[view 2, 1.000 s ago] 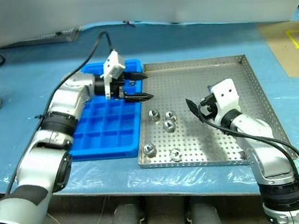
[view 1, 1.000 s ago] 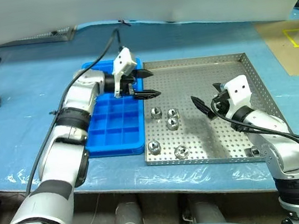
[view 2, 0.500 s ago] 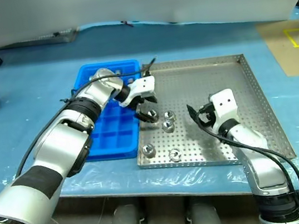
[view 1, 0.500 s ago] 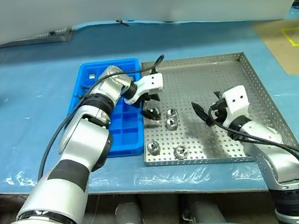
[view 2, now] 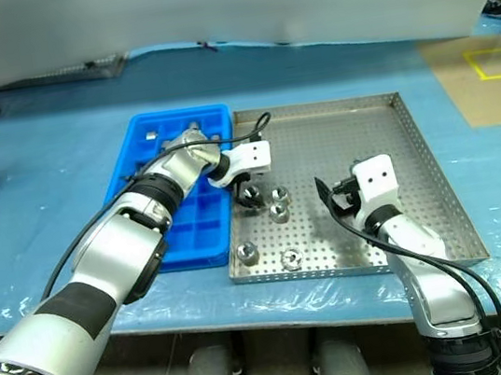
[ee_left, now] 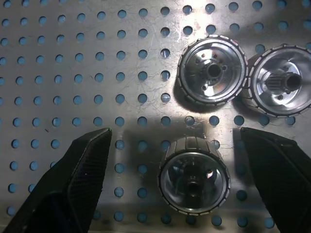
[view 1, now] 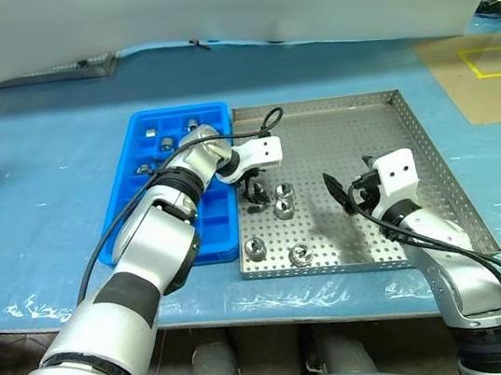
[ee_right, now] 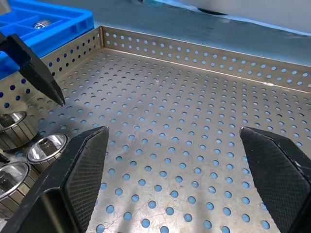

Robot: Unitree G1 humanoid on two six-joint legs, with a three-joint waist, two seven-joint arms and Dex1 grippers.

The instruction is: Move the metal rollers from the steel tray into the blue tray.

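Rollers crowded under the spread left gripper

Left gripper point(ee_left: 189, 160) hangs released over the steel tray point(view 1: 368, 123), its black fingers point(ee_left: 82, 174) straddling one of the metal rollers point(ee_left: 194, 180). Two more rollers point(ee_left: 212, 71) sit touching each other just beyond it, toward 1 o'clock in the wrist view. Further rollers point(view 1: 256, 248) lie near the tray's 7 o'clock corner. Several already rest in the blue tray point(view 1: 132, 215), which lies on the worktop point(view 1: 40, 228) at the steel tray's 9 o'clock.

Likely trouble: closing off-centre could squirt the round, slick roller sideways, or a finger could nudge the neighbouring pair and scatter them. The raised rim between the trays must be cleared on the carry.

Right gripper point(ee_right: 170, 160) is released and empty, well apart at 3 o'clock, not obstructing. A cable point(view 1: 264, 119) loops near the left wrist.
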